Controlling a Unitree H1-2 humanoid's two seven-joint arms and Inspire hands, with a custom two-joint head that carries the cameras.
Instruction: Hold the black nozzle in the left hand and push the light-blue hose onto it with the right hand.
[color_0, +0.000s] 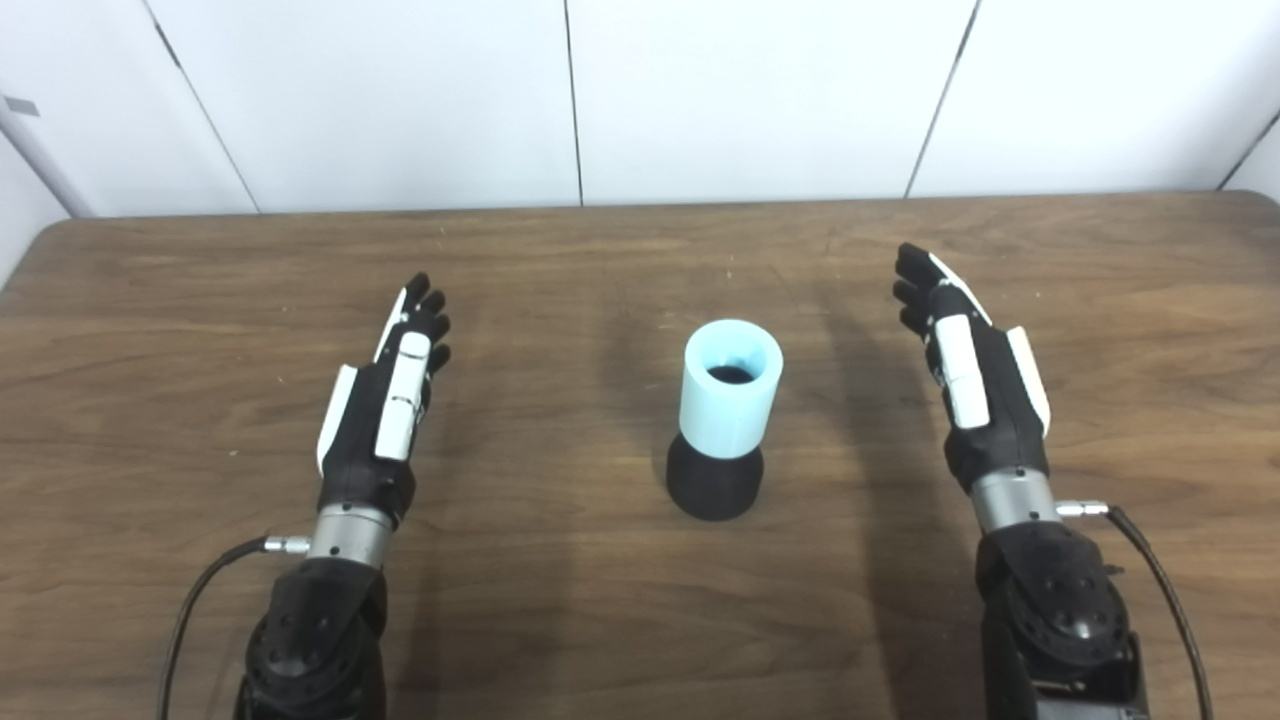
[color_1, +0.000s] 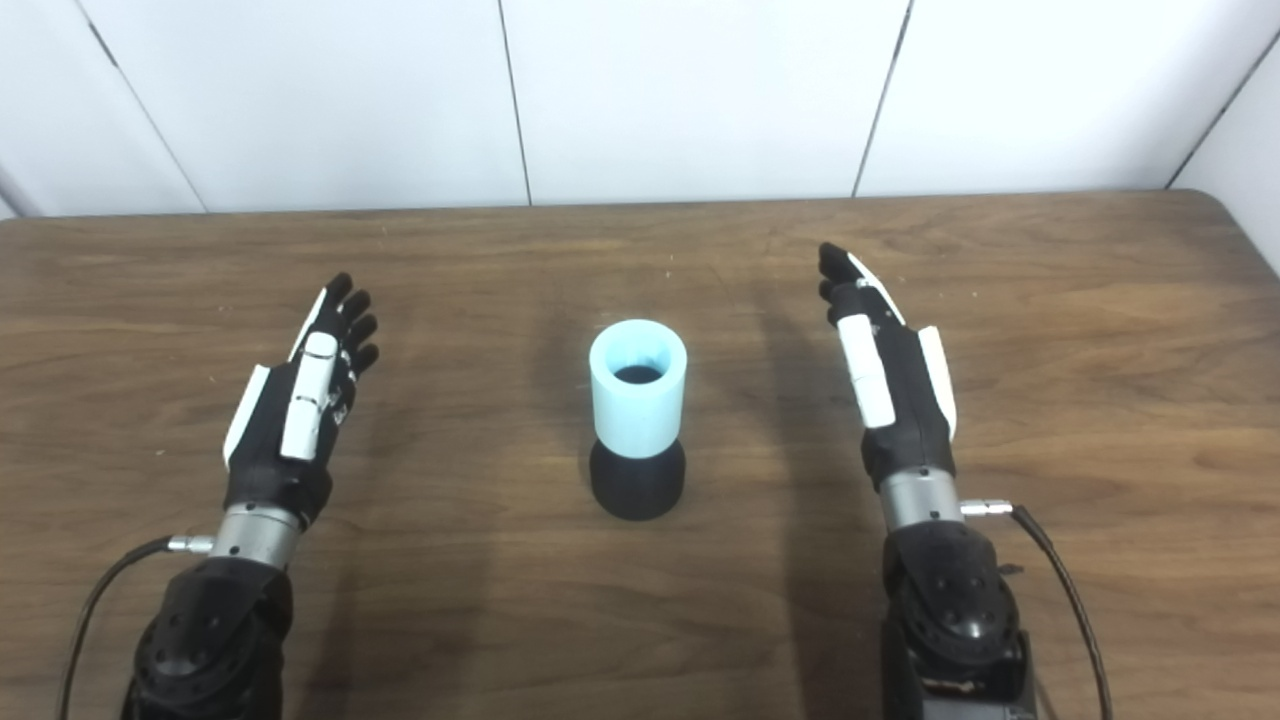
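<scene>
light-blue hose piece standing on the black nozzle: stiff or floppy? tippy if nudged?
Probably stiff: the light-blue hose keeps a round open mouth and straight walls while standing upright. Likely tippy: it stands tall on the black nozzle, whose footprint looks no wider than the hose, so a sideways nudge may topple both. Looks hollow, so probably light.

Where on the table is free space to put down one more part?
Bare wood lies between the left hand and the light-blue hose seated on the black nozzle, likewise between hose and right hand. The far strip of the table is bare too. Only the centre is occupied.
</scene>
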